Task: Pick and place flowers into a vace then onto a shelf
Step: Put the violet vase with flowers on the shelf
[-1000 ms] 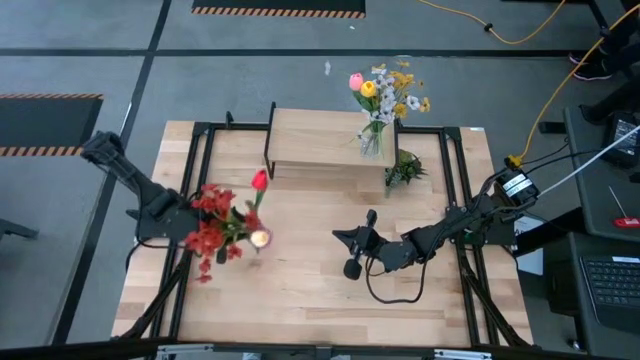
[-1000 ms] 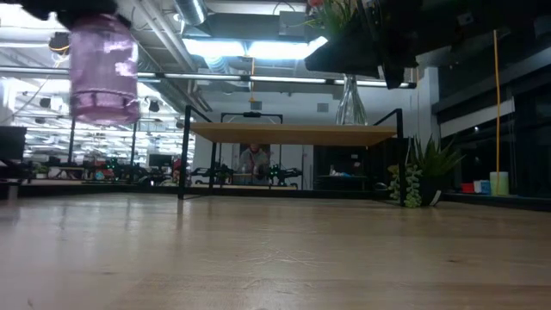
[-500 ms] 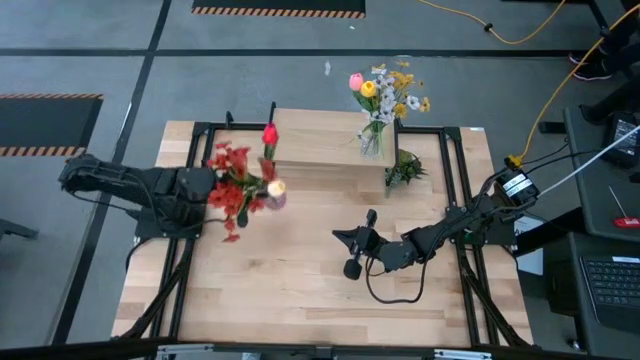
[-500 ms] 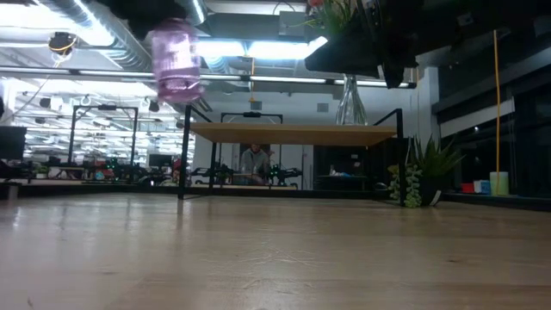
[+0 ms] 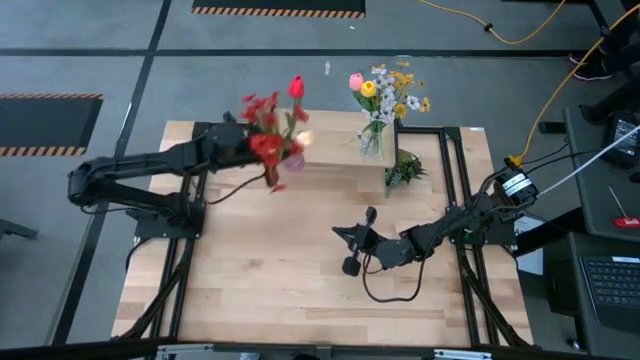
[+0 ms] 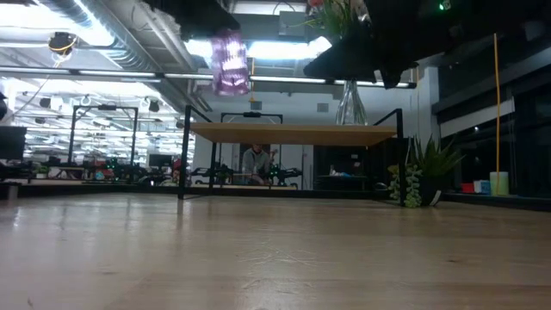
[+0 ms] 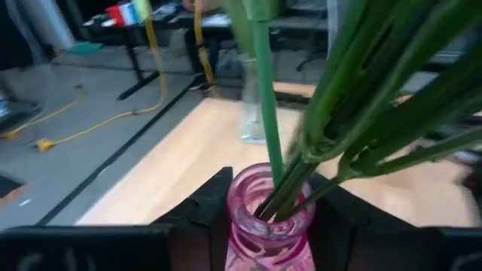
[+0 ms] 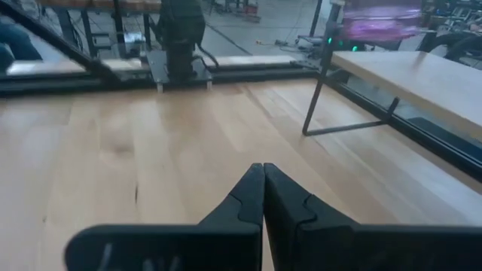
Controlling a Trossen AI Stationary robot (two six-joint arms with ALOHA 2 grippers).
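Note:
A pink ribbed vase holds red flowers on long green stalks, with a red tulip on top. My left gripper is shut on this vase and holds it in the air over the left end of the shelf; the low view shows the vase above the shelf board. My right gripper is shut and hovers over the middle of the table, right of centre; its fingertips hold nothing. My left gripper pinches the pink vase's body just below its neck between its two fingers, one on each side. The fingers come nearly level from the table's left side. The vase stands upright, lifted clear of the shelf, with the flowers rising out of it.
A clear glass vase with pink and yellow tulips and small blossoms stands on the shelf's right end. A small green potted plant sits on the table by the shelf's right legs. The wooden tabletop lies bare in front of the shelf.
My left gripper has carried the pink vase with its flowers up, toward the table's far edge and to the right, from over the table's left side to above the shelf's left end. The vase has stayed roughly upright in the hold.

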